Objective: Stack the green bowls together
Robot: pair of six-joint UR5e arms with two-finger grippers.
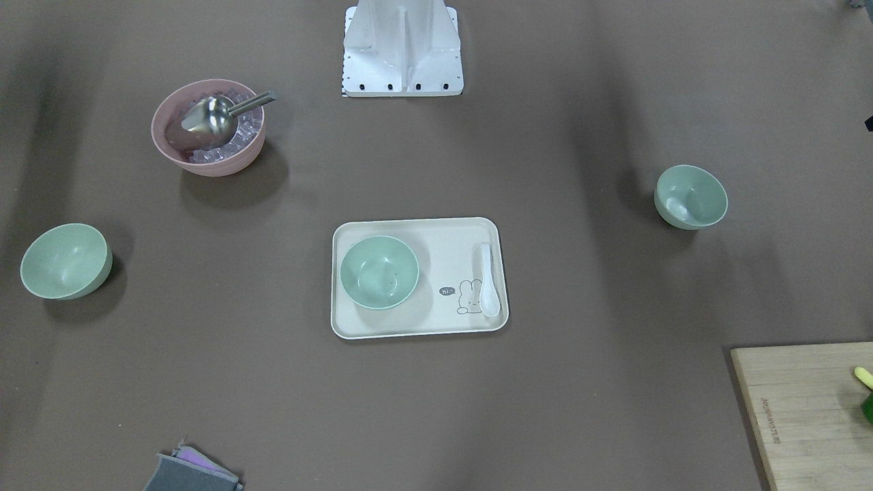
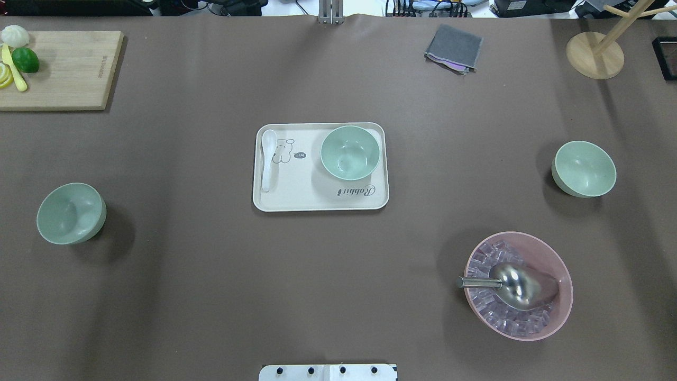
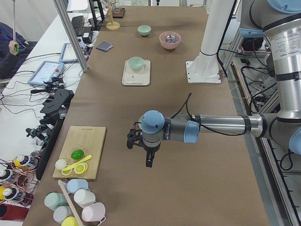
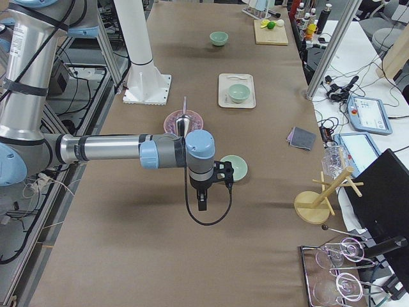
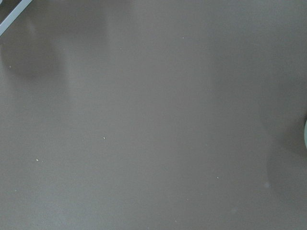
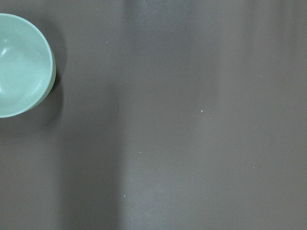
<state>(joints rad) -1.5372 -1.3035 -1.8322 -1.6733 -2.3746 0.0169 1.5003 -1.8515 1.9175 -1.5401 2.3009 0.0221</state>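
Observation:
Three pale green bowls stand apart and upright. One bowl sits on the cream tray. One bowl stands on the table's left side and one bowl on its right side. My left gripper hangs above the table near the left bowl and shows only in the exterior left view. My right gripper hangs near the right bowl and shows only in the exterior right view. I cannot tell if either is open or shut. The right wrist view shows a bowl at its left edge.
A pink bowl with ice cubes and a metal scoop stands front right. A white spoon lies on the tray. A cutting board with fruit is far left, a grey cloth and a wooden stand far right.

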